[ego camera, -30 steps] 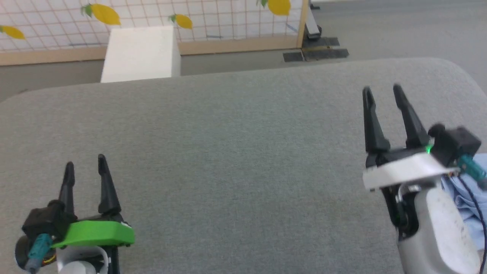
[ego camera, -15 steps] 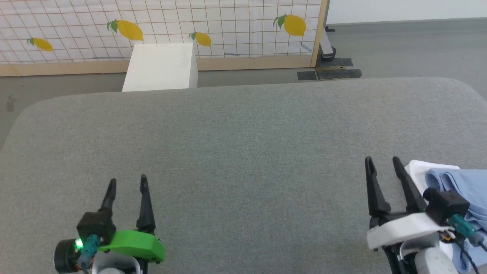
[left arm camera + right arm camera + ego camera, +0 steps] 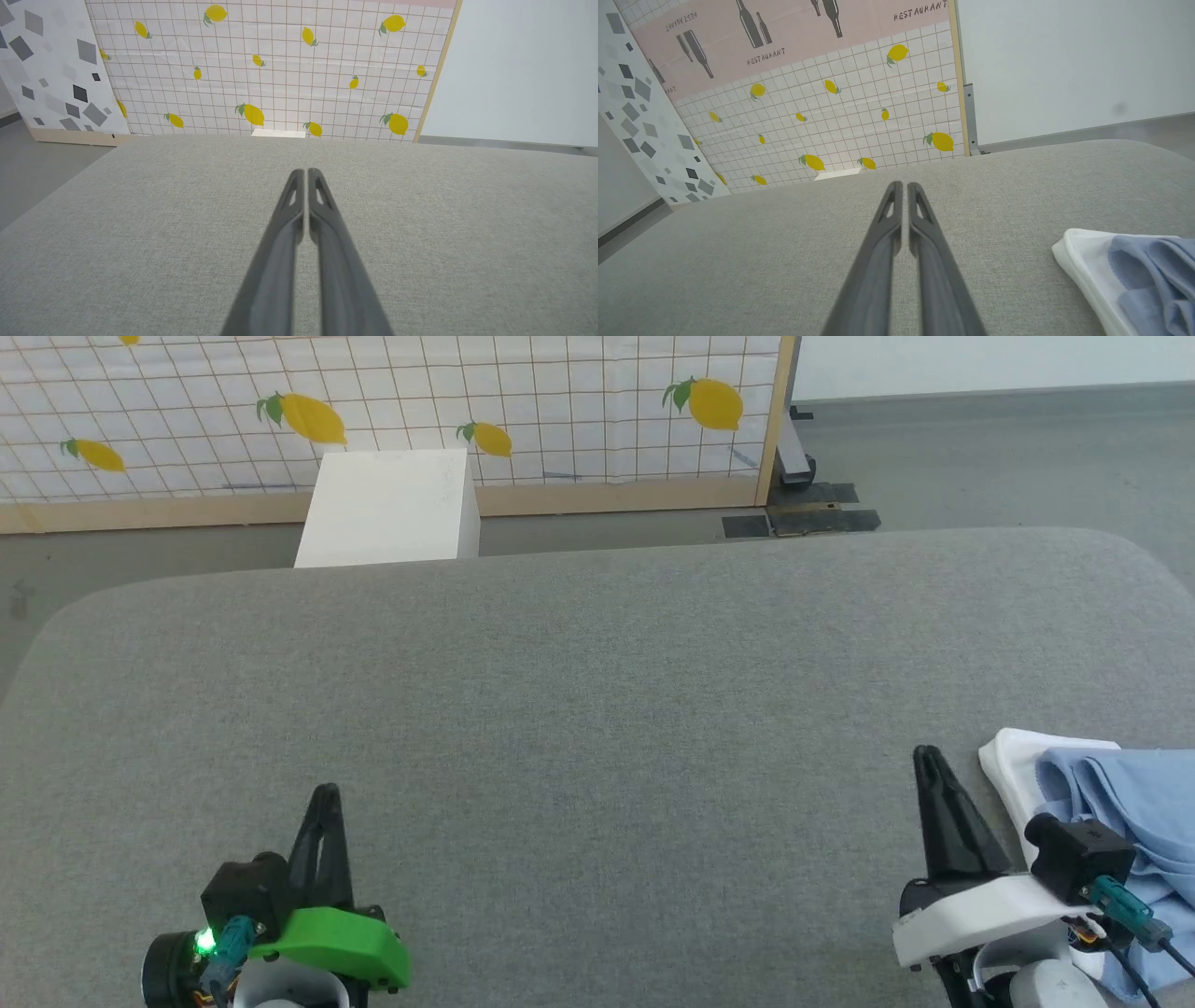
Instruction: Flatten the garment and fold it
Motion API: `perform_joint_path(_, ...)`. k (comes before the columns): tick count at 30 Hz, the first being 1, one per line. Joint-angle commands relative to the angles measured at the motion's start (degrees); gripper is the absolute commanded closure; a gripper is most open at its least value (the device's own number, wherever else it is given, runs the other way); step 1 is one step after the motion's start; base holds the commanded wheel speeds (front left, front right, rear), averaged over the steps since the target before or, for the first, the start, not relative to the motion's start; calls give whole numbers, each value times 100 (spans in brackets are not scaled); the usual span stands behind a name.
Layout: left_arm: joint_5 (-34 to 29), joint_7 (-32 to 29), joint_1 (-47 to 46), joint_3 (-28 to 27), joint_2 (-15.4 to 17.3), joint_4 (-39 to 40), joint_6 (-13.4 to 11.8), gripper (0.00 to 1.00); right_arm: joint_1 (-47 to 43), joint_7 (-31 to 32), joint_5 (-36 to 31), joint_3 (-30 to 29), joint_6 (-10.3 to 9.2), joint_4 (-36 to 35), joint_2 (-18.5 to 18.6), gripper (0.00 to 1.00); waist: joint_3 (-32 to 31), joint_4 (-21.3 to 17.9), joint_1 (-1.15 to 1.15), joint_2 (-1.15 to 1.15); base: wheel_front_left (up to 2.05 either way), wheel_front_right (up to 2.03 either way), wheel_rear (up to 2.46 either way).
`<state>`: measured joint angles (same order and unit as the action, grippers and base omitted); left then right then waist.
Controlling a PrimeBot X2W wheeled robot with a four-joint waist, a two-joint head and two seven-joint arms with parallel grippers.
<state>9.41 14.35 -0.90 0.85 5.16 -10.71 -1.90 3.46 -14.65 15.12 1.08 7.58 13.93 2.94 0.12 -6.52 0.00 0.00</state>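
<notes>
Grey cloth-covered table point(image 3: 597, 709), far corners rounded, far edge running straight across just in front of a white box point(image 3: 387, 509) that stands on the floor behind it. Left gripper point(image 3: 325, 793) low at near left, fingers pressed together tip to tip, nothing between them; the left wrist view shows them closed above the grey cloth. Right gripper point(image 3: 926, 753) at near right, fingers likewise pressed together and holding nothing. The garment point(image 3: 1125, 803) lies bunched at the near right edge of the table, light blue, on a separate white item that shows at its left, just right of the right gripper and apart from its fingers; cut off by the picture's edge. A wide open stretch of cloth lies between the two grippers and on out to the far edge. Beyond the table, a wood-framed panel point(image 3: 560, 411) of white grid printed with yellow lemons; grey floor to its right. Right wrist view: pink panel point(image 3: 784, 37) above the lemons, dark bottle shapes, the word "RESTAURANT" legible.
</notes>
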Motion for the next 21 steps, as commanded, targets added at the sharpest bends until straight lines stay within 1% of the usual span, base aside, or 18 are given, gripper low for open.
perform_joint_path(1,-4,-6,0,-3,-1,5,1,100,-2,7,-7,-3,0,-6,0,100,0,3,0,0,0,0,0)
perform_joint_path(21,-152,-232,15,-16,-37,173,31,100,-56,237,-245,-19,-1,-225,-1,100,-2,106,0,0,0,0,0)
